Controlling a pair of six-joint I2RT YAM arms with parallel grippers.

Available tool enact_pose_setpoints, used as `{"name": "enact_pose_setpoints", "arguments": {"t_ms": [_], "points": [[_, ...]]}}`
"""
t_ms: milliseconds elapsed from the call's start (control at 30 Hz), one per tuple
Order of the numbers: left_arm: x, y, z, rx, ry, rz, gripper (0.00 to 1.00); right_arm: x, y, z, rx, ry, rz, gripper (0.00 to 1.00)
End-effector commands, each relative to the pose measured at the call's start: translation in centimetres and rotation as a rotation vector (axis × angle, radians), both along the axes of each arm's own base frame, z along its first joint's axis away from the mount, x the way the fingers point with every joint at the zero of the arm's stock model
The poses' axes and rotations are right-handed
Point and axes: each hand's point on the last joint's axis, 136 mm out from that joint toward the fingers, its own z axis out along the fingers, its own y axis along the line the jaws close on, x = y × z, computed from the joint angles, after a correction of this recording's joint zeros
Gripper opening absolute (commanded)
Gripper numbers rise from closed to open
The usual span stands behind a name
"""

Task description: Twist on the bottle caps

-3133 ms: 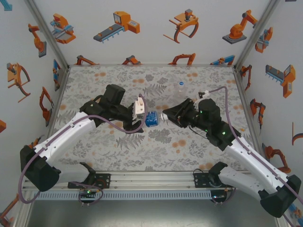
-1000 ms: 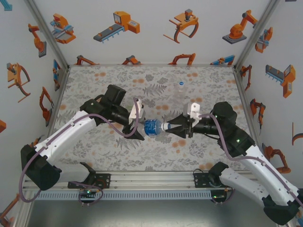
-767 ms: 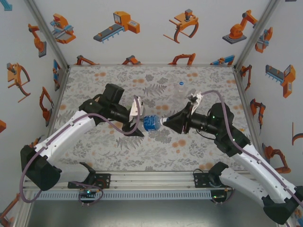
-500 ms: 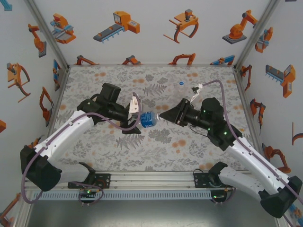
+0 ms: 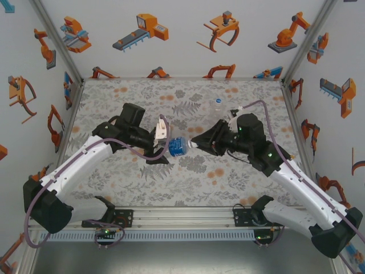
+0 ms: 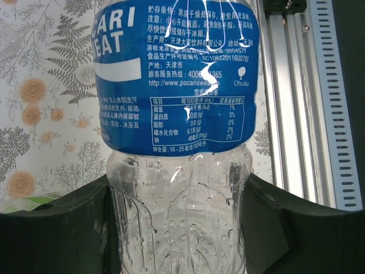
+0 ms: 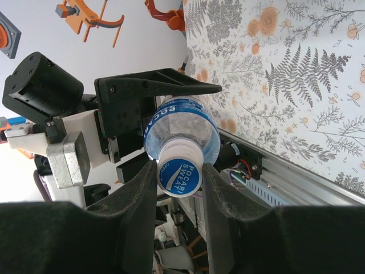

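Blue-labelled bottle [image 6: 177, 85] tight between fingers [image 6: 57, 228] of left gripper [image 6: 178, 228], cap [image 7: 179, 174] tight between fingers [image 7: 137, 217] of right gripper [image 7: 179, 168]

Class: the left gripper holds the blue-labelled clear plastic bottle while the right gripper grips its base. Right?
Not its base: the right gripper is closed on the blue-and-white round plastic cap, as the right wrist view shows. The left gripper does hold the blue-labelled clear plastic bottle.

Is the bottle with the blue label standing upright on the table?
No: the blue-label bottle lies sideways, its body clamped by the left gripper and its cap pinched by the right gripper.
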Motion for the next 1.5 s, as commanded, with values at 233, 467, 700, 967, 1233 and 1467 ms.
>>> {"name": "enact_pose_setpoints", "arguments": {"t_ms": [233,467,700,967,1233,1467], "points": [[-0.6,-1.5,3.7,-0.141,-0.086,-0.060,0.00,-0.8,0.7,-0.2,-0.031,0.042,0.046,0.20],[-0.6,-1.5,3.7,-0.141,-0.079,-0.062,0.00,-0.7,-0.6,1.8,-0.080,-0.070,0.017,0.34],[-0.9,-1.5,3.9,-0.154,-0.078,-0.077,0.00,-0.7,-1.1,3.0,-0.094,-0.126,0.017,0.39],[-1.2,-1.5,4.2,-0.165,-0.076,-0.092,0.00,-0.8,-0.6,3.2,-0.079,-0.127,0.038,0.42],[-0.9,-1.5,4.1,-0.157,-0.074,-0.077,0.00,-0.9,-0.9,3.9,-0.083,-0.157,0.035,0.45],[-0.8,-1.5,4.1,-0.156,-0.072,-0.074,0.00,-0.9,-1.6,4.8,-0.090,-0.199,0.011,0.46]]}}
